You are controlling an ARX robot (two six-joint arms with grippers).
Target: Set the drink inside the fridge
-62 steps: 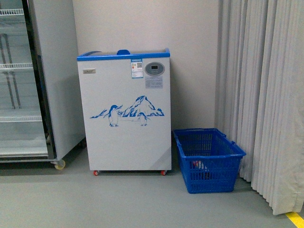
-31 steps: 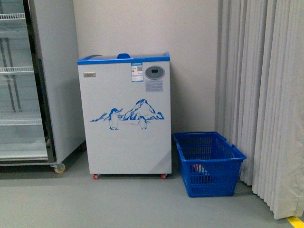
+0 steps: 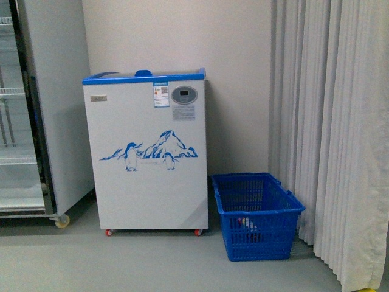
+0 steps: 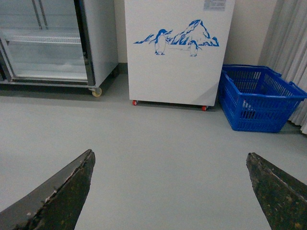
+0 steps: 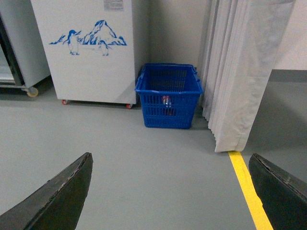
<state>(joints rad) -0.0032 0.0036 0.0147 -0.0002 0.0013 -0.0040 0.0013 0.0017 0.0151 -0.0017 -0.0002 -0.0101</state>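
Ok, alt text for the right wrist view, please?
The right gripper, open and empty, hangs over grey floor facing a blue basket holding what may be the drink. The white penguin fridge stands beside the basket, a pale curtain on its other side.

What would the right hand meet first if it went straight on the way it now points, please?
Nothing close: ahead of the open right hand the floor looks bare. Further along that line stands the blue basket, probably the first thing met, though depth is hard to judge.
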